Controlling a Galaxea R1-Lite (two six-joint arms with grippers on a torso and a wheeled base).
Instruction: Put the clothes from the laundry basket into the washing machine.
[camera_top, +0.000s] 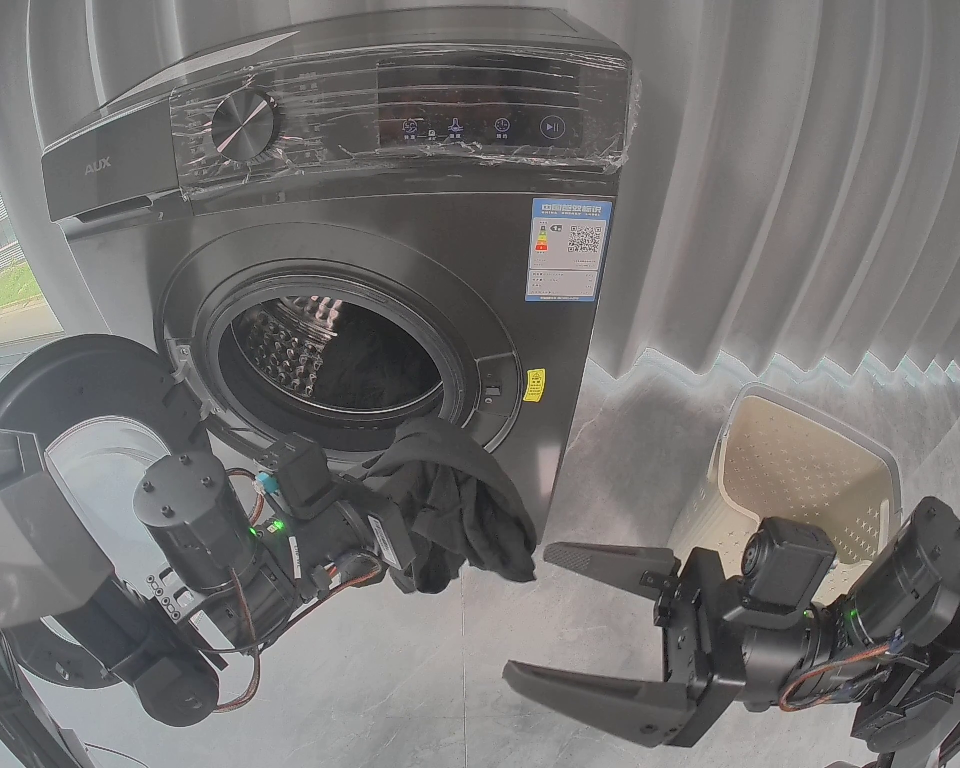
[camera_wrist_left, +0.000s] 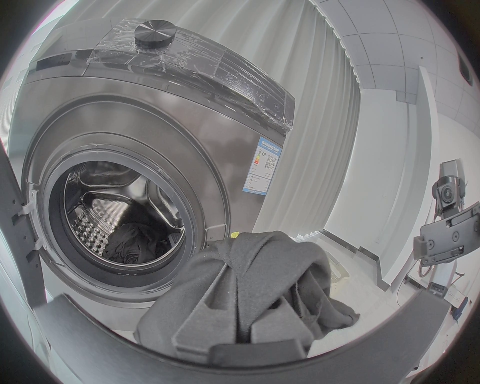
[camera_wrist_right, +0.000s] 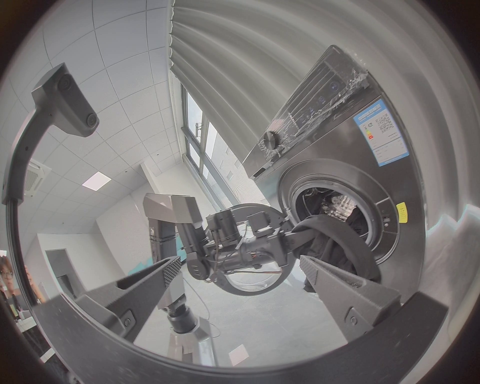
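The left fingers (camera_wrist_left: 210, 315) are pressed on a black garment (camera_top: 460, 510), whose soft matte folds drape over them and hang in loose lobes above the floor (camera_top: 600, 480). The bundle sits just before the lower rim of the washing machine (camera_top: 400, 230) opening, toward its right side; whether the cloth touches the rim cannot be told. The round door (camera_top: 90, 400) stands swung wide to the robot's left, so the mouth is unobstructed above the garment. Inside, the drum (camera_top: 290, 350) is shiny perforated steel, with dark clothes (camera_wrist_left: 132, 242) lying crumpled at its bottom. The right fingers (camera_top: 610, 565), long tapered grey wedges, are spread wide and hold nothing, hovering over bare glossy grey tile between the machine's right front corner and the laundry basket (camera_top: 800, 470). That basket, cream plastic with rounded corners and pinhole walls, stands near the pleated pale curtain (camera_top: 800, 200), well apart from the drum mouth. Crinkled clear film (camera_top: 400, 110) wraps the control panel around a ribbed metal knob (camera_top: 243, 126).
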